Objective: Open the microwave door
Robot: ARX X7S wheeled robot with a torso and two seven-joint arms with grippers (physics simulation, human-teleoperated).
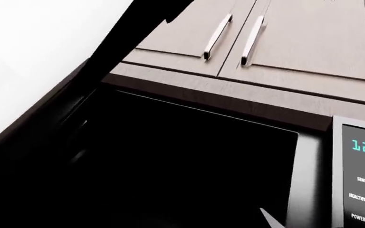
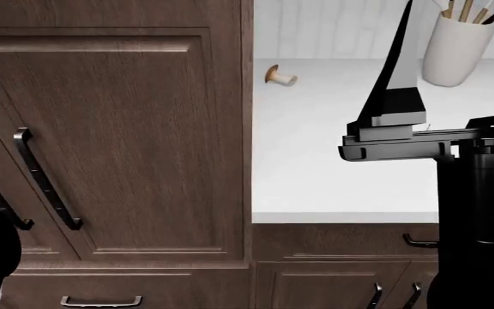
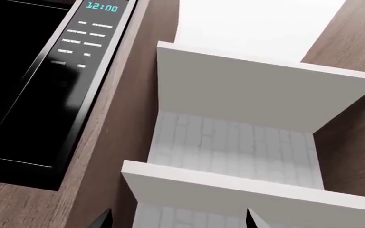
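Note:
The microwave is built into dark wood cabinetry. Its dark open interior fills much of the left wrist view from very close, beside the control panel with its lit clock. Of my left gripper only one pale fingertip shows against the dark interior, so its state is unreadable. In the right wrist view the door is open, with the dark interior showing beside the control panel. My right gripper is open and empty, off to the side of the microwave, facing white shelves. The head view does not show the microwave.
Pale upper cabinets with two silver handles sit above the microwave. White open shelves stand beside it. The head view shows a tall brown cabinet door, a white counter with a mushroom and a utensil jar, and my right arm.

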